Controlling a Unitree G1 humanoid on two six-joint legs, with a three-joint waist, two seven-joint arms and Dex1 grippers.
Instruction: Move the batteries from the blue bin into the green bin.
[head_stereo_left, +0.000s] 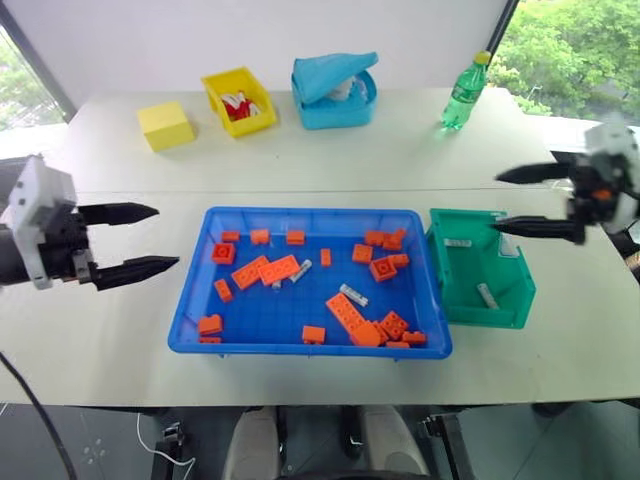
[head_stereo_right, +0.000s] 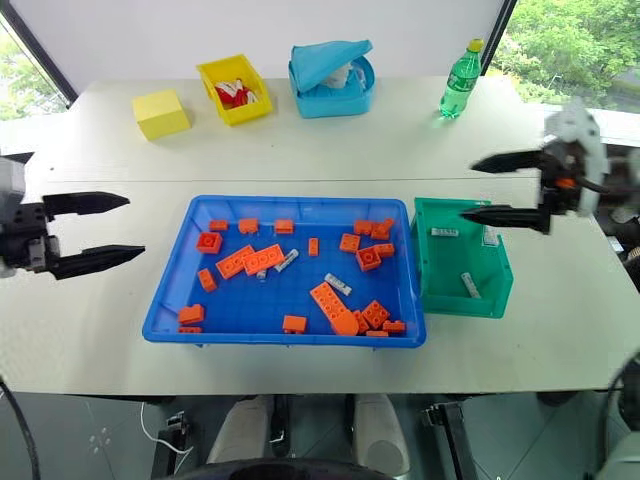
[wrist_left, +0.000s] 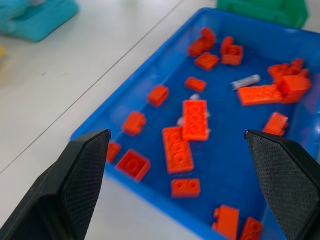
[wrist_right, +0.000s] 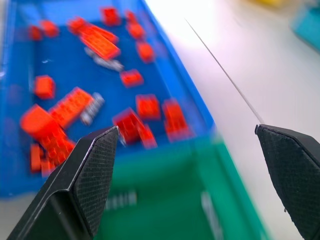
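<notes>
We count three batteries (head_stereo_left: 487, 295) in the green bin (head_stereo_left: 505, 300), three batteries (head_stereo_left: 352, 294) left in the blue bin (head_stereo_left: 195, 310); left claw (head_stereo_left: 133, 241) and right claw (head_stereo_left: 527, 200) wide, empty.

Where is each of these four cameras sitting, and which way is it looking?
Left eye view: on the head, looking down over the table at the blue bin and green bin; both arms show, left claw and right claw open.
Right eye view: beside it, same scene.
Left wrist view: on the left wrist, looking along its black fingers at orange bricks and a battery.
Right wrist view: on the right wrist, looking over the green bin towards the blue one.
All four share the blue bin.
</notes>
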